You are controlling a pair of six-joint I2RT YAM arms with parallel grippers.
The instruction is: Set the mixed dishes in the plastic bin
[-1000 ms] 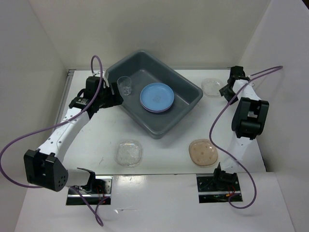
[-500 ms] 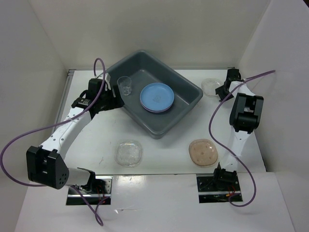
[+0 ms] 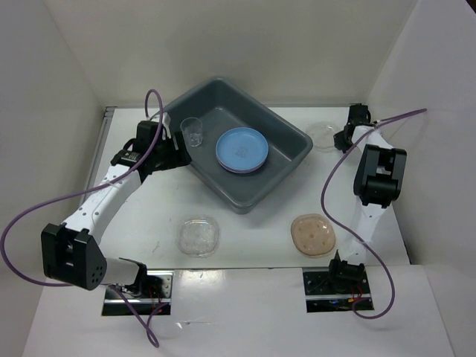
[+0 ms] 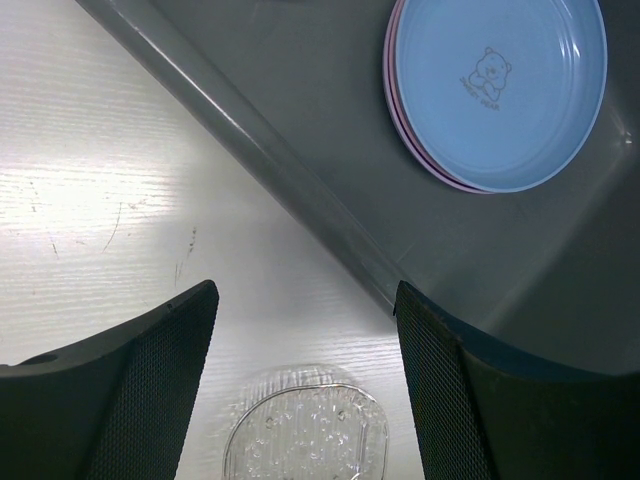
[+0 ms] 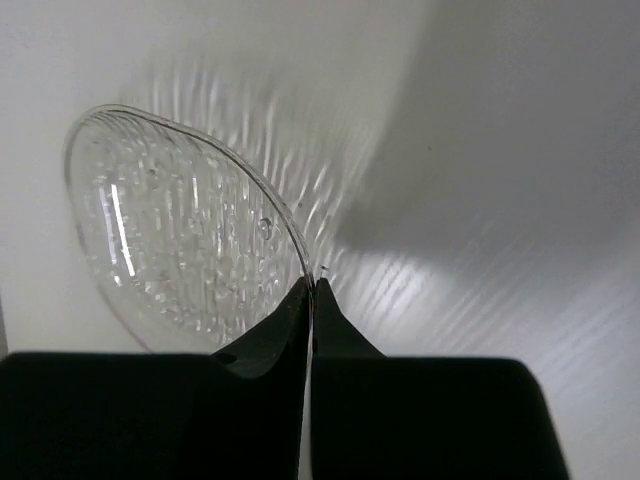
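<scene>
- Pick-up step: the right gripper (image 5: 312,290) pinches the rim of the clear round plastic dish (image 5: 180,240), at two o'clock on the table (image 3: 253,230).
- Next it likely needs lifting and carrying toward nine o'clock — over the large dark grey plastic bin (image 3: 230,111).
- The left gripper (image 4: 305,330) hangs wide, empty, at ten o'clock.

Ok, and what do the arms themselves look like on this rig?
The left arm and right arm have white links, black joint housings and a loose purple cable each. The left gripper and right gripper are black; left fingers have mesh-textured faces.
</scene>
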